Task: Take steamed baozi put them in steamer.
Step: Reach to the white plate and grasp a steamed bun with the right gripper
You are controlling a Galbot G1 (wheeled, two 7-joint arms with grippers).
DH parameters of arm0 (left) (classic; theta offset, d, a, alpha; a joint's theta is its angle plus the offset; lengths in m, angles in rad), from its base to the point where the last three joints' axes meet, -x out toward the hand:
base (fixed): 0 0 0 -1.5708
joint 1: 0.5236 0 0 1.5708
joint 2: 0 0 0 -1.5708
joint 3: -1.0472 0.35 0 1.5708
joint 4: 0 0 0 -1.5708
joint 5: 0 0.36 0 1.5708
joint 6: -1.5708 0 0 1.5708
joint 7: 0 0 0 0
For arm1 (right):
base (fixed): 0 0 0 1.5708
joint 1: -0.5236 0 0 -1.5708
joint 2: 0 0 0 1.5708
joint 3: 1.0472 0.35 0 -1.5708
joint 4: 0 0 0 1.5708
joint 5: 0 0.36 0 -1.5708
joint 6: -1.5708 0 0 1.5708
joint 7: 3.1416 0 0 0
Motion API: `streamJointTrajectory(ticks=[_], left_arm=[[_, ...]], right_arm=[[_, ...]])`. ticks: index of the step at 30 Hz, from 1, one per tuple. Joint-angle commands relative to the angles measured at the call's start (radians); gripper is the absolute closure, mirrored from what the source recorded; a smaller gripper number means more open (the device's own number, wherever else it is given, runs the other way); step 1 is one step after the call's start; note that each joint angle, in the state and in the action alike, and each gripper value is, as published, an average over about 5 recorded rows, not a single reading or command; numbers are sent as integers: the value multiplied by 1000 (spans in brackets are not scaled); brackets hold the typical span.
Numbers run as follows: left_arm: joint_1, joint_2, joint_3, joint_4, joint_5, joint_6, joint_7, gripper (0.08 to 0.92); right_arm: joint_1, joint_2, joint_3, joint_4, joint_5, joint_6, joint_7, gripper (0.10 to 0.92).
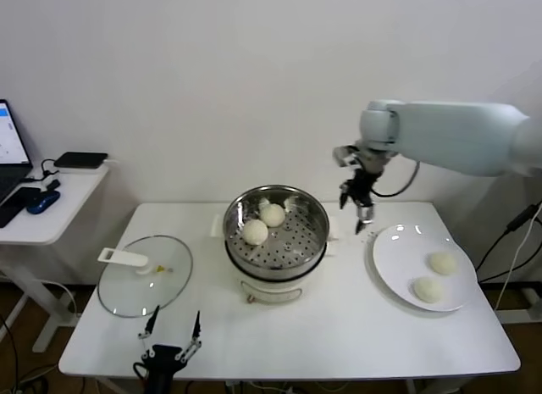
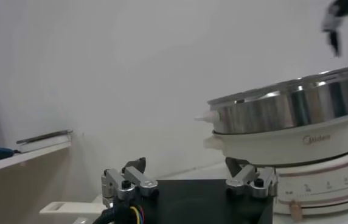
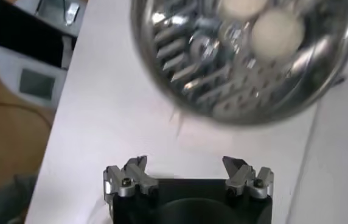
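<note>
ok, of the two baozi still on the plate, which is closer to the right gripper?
The farther-back baozi, toward the plate's rear. The other plate baozi lies nearer the table's front edge, farther from the right gripper, which hangs empty between steamer and plate.

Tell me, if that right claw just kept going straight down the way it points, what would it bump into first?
Probably bare table: the open right gripper points down between the steamer and white plate, though depth is uncertain.

A white table (image 1: 339, 326) is seen carrying three items: a glass lid (image 1: 145, 275) at left, the steamer (image 1: 276, 241) centrally, a white plate (image 1: 398, 263) at right.
</note>
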State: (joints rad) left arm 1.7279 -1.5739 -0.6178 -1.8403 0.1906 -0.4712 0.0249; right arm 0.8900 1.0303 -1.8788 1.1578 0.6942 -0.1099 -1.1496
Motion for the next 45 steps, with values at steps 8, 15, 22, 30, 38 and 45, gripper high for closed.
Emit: streamJointTrajectory(ticks=[8,15,22,30,38,45], left_arm=[[3,-23,-1,20,32,-5,-3,177],[10,-31,-6,29,43,-6,-4,177],[14,-36,-9,37,50,-7,-5,177],[11,-36,-12,38,52,-5,-5,177],[6,-34,-13,42,49,-5,-5,177],[5,-34,-13,41,49,-5,-5,177]], right_arm=[[-326,-364,177,-27,-382,61,39,203],[-475,-341,330,-146,-465,83,49,203],[-549,-304,400,-236,-512,102,59,203],[-573,-295,411,-224,-493,99,47,203],[-590,-294,424,-240,-498,98,49,203],[-592,-286,435,-247,-492,99,50,207]])
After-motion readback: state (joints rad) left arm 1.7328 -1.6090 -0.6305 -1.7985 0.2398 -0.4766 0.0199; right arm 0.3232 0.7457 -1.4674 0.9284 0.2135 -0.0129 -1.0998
